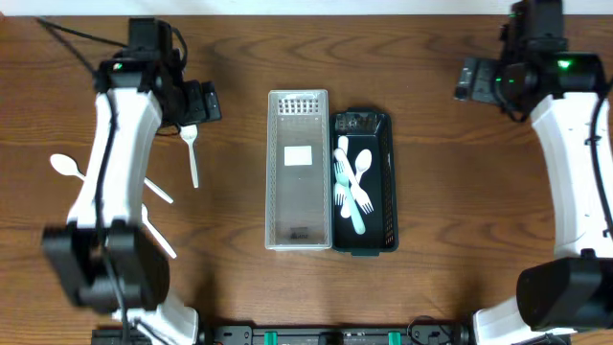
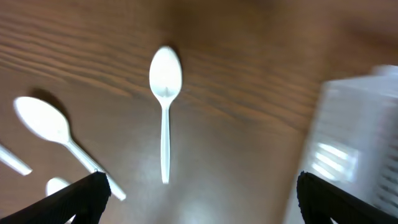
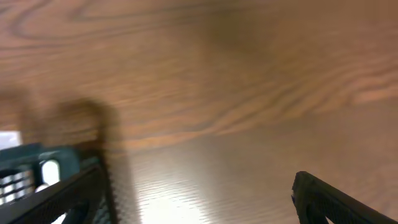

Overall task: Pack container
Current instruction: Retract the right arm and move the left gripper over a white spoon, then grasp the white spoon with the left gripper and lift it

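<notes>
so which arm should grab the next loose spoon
Left. The left gripper hangs open over a white spoon; the right gripper sits beyond the dark container, far from the loose cutlery.

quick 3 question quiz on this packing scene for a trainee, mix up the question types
1. True or false: the dark container already holds some utensils.
2. Where is the clear tray? A) on top of the dark container B) right beside it C) across the table under the right arm
3. Fill in: the open jaws of the ____ arm hover above a loose white spoon.

Key: 1 true; 2 B; 3 left
</notes>
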Controlling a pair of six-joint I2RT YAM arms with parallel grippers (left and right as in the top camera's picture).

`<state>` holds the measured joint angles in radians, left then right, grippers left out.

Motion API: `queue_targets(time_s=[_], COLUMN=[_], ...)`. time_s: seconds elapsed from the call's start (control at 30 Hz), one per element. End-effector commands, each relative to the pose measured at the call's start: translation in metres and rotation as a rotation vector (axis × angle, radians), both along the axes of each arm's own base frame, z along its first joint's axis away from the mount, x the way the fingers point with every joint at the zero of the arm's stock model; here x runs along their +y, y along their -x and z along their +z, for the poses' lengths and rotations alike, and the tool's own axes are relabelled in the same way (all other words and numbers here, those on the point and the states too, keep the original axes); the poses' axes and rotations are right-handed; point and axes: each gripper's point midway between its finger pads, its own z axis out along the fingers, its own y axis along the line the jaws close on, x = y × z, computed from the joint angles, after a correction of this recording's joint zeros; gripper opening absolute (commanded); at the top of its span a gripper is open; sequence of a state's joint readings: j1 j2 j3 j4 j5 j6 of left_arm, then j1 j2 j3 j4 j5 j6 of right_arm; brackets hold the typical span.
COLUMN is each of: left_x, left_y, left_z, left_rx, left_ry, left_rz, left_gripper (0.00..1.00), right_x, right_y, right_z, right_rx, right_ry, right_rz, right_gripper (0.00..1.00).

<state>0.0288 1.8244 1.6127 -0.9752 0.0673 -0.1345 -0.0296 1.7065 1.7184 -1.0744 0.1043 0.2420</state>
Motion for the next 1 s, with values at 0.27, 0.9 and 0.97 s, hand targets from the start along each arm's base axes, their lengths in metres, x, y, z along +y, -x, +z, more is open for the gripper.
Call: queue_targets(time_s=[0.27, 0.9, 0.97], left_x=[0.015, 0.022, 0.022], left_y=[-0.001, 0.006, 0.006], left_z=[-0.107, -0.148, -0.151], left_rx=[0.238, 0.274, 0.281], left_ry=[0.029, 0.033, 0.034], left_rz=[0.053, 0.071, 0.072], left_gripper=[0.98, 0.98, 0.98], right_x=[-0.016, -0.016, -0.016], right_y=[0.003, 0.010, 0.010], right_z=[-0.006, -0.010, -0.010], right_rx=[0.024, 0.057, 0.058], right_ry=[-0.006, -0.001, -0.001], right_rz=[0.022, 0.035, 0.035], right_gripper=[0.98, 0.96, 0.96])
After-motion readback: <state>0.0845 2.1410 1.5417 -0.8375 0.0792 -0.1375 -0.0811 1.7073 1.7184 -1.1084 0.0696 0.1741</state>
